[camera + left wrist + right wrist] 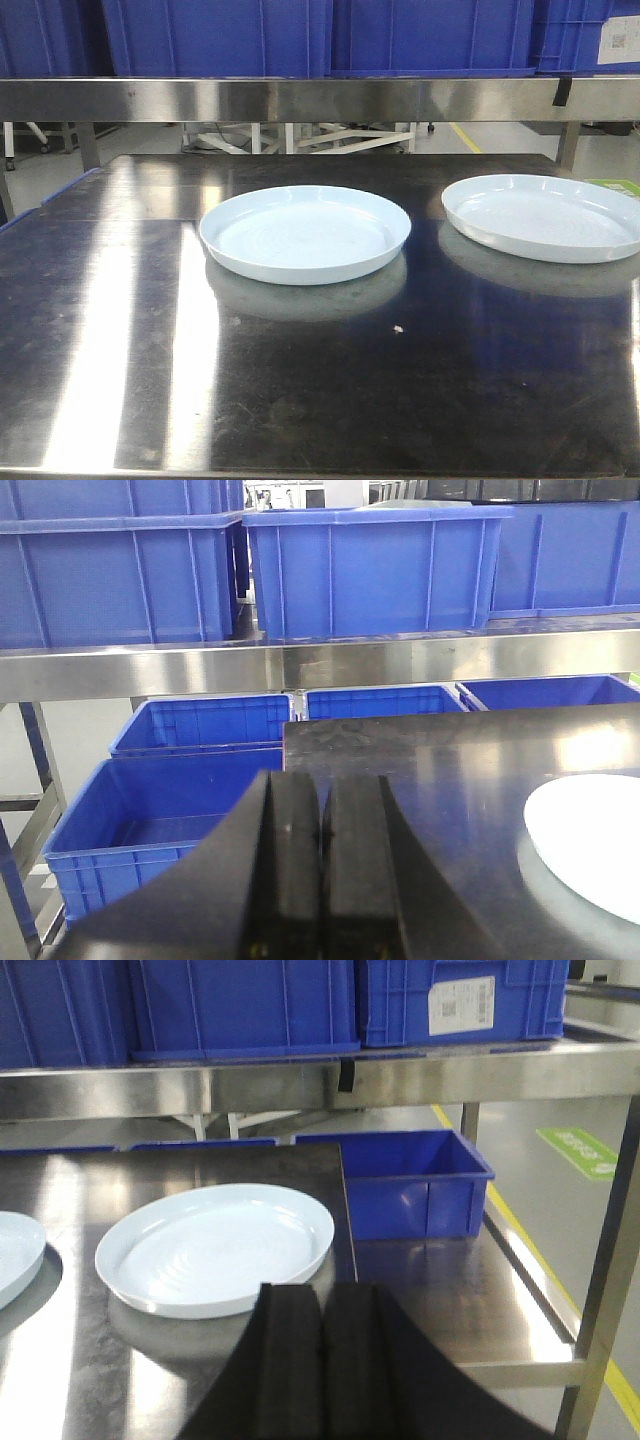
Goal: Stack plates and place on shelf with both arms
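Here, the big dark shiny steel table (300, 400) fills the lower part of the front view. Across the top runs the grey steel shelf (300, 100), with big blue plastic boxes (220, 35) on it. A round pale white plate (305, 233) lies flat on the table mid-frame. The second plate (545, 215) lies at the right edge, well apart. The black left claw (322, 870) and black right claw (322, 1360) are squeezed closed, holding nothing.

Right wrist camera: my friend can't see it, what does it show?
A white plate sits near the right edge of a dark steel tabletop, just ahead of the right gripper, whose black jaws are shut. A second plate peeks in at left; behind, a steel shelf carries blue crates.
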